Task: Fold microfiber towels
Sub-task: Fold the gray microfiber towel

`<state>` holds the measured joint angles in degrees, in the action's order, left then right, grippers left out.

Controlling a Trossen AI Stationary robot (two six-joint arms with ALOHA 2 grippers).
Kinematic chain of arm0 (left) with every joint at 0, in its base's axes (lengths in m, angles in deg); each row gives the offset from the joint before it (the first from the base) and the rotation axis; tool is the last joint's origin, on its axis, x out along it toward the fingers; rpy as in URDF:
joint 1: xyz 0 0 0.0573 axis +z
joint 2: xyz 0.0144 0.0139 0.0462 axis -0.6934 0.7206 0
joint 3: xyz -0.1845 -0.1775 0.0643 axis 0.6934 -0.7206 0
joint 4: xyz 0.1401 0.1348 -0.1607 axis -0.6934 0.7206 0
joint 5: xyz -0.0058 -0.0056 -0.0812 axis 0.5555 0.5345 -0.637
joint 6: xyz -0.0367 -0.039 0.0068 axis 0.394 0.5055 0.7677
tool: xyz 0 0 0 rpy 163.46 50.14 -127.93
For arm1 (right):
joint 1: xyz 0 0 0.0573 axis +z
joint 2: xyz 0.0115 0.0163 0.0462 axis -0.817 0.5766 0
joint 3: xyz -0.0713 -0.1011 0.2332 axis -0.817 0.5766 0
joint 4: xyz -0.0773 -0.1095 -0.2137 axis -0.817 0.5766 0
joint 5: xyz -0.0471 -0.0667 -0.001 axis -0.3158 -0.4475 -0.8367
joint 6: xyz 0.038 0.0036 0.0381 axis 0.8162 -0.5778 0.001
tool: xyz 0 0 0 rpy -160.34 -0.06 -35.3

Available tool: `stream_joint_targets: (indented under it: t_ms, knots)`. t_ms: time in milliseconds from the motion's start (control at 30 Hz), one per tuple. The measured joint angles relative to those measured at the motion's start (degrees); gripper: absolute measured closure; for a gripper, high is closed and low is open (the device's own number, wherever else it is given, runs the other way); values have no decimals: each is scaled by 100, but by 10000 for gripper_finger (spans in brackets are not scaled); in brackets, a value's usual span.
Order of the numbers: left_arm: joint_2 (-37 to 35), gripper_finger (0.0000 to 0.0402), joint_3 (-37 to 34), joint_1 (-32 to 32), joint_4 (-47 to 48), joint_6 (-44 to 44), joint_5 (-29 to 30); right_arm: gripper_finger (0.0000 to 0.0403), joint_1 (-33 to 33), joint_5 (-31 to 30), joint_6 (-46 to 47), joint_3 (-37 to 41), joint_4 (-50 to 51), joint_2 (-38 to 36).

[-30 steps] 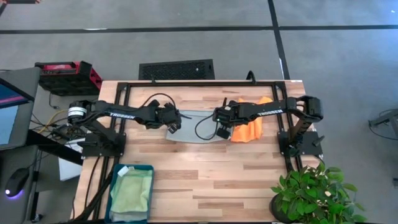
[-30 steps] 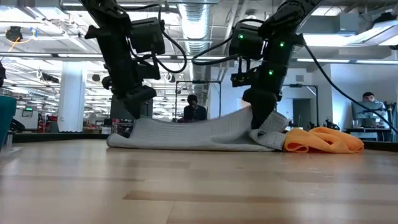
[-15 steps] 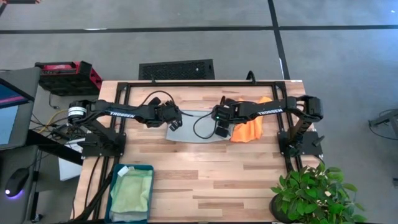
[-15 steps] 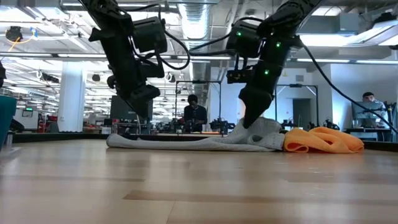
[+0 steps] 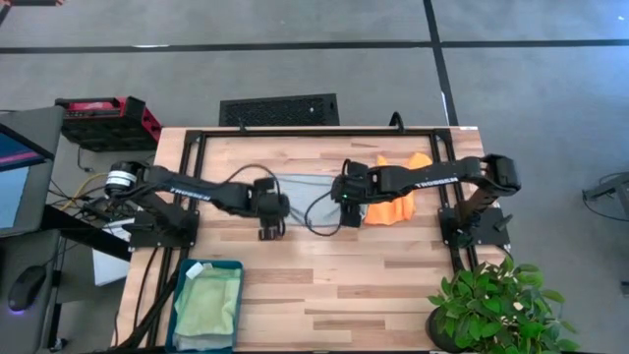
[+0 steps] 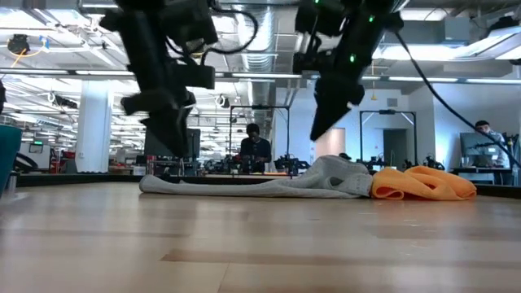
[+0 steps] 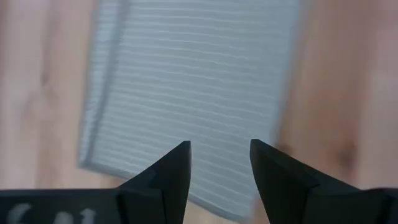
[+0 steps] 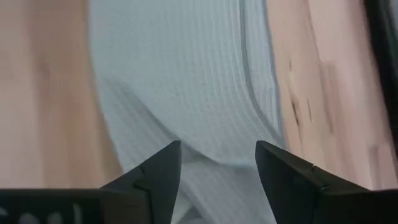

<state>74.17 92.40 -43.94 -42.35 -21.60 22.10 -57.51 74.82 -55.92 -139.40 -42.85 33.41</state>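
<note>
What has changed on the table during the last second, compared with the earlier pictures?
Both grippers let go of the grey-blue towel and the right one rose off it. The left gripper and the right gripper now hang open above it, moved toward the table's near side. The towel, held up a second ago, has dropped flat, bunched at its right end. The orange towel, the teal bin and the green towel stayed put.

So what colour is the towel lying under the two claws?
Pale grey-blue towel with fine ribbing, clearest in the left wrist view.
</note>
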Motion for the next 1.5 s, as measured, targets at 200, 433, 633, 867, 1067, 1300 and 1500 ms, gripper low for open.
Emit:
stream_joint_targets:
  t_ms: [200, 433, 633, 867, 1067, 1300, 1500]
  knots:
    - [-4, 244, -318, -558, -50, -119, 43, 173, 352, 0, 44, -9, -96, -229]
    - [314, 244, -689, -670, -554, -108, 296, 173, 623, 0, 68, -4, -216, -226]
    - [763, 244, -669, -686, -536, -113, 873, 173, 810, 0, 199, -4, -263, -226]
    - [822, 276, -675, -681, -461, 171, 1146, 173, 960, 0, 381, -4, -264, -222]
    - [837, 389, -653, -656, 328, 787, 1186, 173, 1025, 3, 457, -4, -246, -219]
    - [748, 399, -367, -782, 2379, 1807, 1557, 173, 1039, 7, 489, -4, -170, -217]
    - [132, 400, -77, -963, 2885, 1993, 1834, 173, 1039, 7, 514, -4, -159, -217]
